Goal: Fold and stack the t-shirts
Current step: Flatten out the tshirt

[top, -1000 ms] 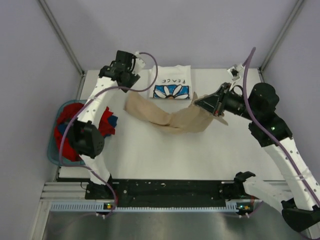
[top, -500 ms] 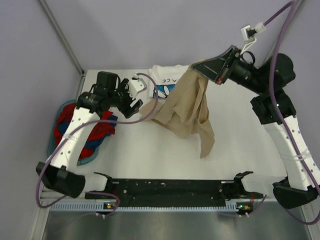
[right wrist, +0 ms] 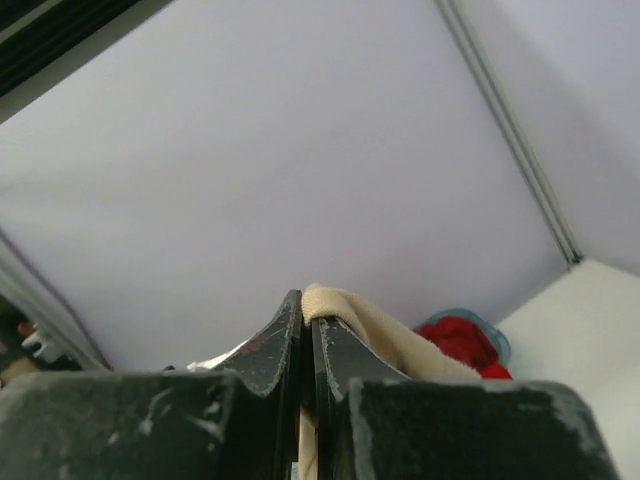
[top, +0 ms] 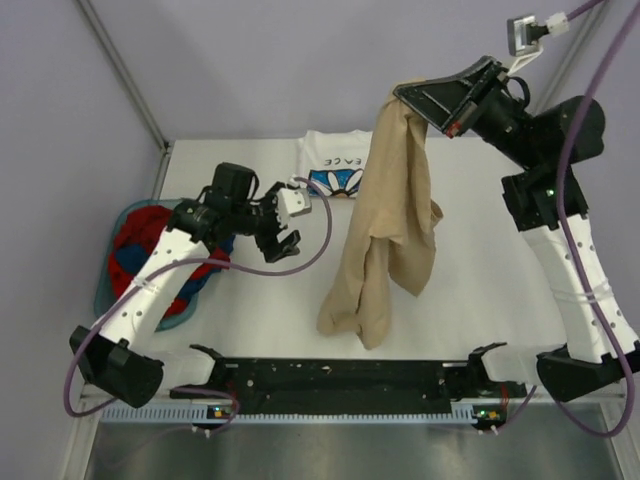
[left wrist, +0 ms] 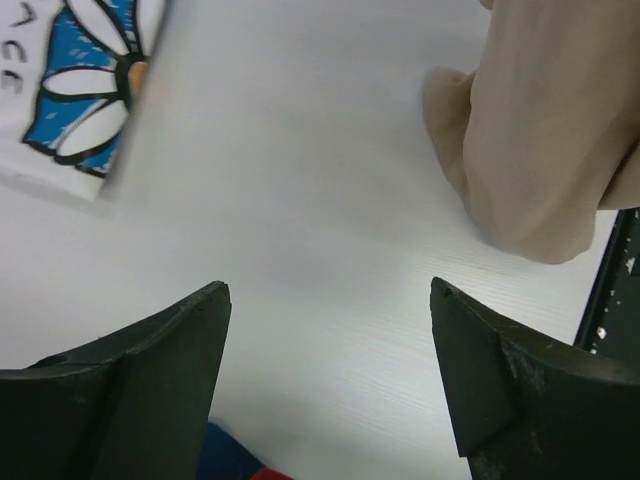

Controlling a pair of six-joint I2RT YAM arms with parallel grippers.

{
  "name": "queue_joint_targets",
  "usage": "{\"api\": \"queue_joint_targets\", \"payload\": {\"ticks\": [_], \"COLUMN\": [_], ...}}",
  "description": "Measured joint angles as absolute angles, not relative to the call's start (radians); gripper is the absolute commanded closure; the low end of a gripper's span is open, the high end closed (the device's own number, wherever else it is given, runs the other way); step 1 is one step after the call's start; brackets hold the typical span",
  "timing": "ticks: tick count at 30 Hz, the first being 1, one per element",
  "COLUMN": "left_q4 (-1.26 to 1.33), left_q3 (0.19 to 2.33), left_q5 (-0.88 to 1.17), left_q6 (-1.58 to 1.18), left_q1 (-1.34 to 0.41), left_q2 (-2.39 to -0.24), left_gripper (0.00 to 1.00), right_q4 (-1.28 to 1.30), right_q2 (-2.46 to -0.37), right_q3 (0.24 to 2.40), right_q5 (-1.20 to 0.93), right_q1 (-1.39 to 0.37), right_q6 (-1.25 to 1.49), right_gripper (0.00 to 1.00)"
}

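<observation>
The tan t-shirt (top: 390, 230) hangs in the air from my right gripper (top: 402, 93), which is raised high at the back and shut on its top edge (right wrist: 340, 305). Its bottom end rests bunched on the table (left wrist: 530, 150). A folded white t-shirt with a blue daisy and "PEACE" lettering (top: 335, 165) lies flat at the back of the table (left wrist: 80, 100). Red and blue t-shirts (top: 150, 250) sit heaped in the basket at the left. My left gripper (top: 285, 225) hovers low over the table left of the tan shirt, open and empty (left wrist: 325, 300).
The teal plastic basket (top: 108, 300) stands off the table's left edge. A black rail (top: 340, 375) runs along the near edge, between the arm bases. Purple cables loop from both arms. Grey walls enclose the table (top: 300, 310) at the back and sides.
My right gripper has lifted the tan shirt from the table up high, so it now hangs down. My left gripper has moved toward the near side, open and empty.
</observation>
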State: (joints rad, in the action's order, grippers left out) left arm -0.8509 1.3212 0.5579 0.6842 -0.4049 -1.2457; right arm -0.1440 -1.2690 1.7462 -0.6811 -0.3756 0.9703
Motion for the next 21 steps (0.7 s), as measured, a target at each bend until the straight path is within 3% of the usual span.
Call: {"api": "queue_joint_targets", "payload": {"ticks": [5,13,21], "left_q4": [-0.828,-0.771,-0.718], "left_q3": [1.222,1.214,1.241], "left_q5": [0.562,0.612,0.563], "left_q6": [0.683,0.628,0.582], "left_q1": [-0.516,-0.687,-0.890], "left_q2": [-1.319,-1.522,-1.628], "left_gripper": [0.14,0.27,0.25], "right_q4": [-0.126,-0.077,-0.040], "right_q2": [-1.285,-1.258,-1.187], "right_q3": [1.520,1.167,1.006], "right_q5": [-0.611,-0.513,-0.454], "right_q1": [-0.268,-0.097,0.032], "right_q6": [1.021,1.028,0.941], "right_gripper": [1.00,1.00,1.00]}}
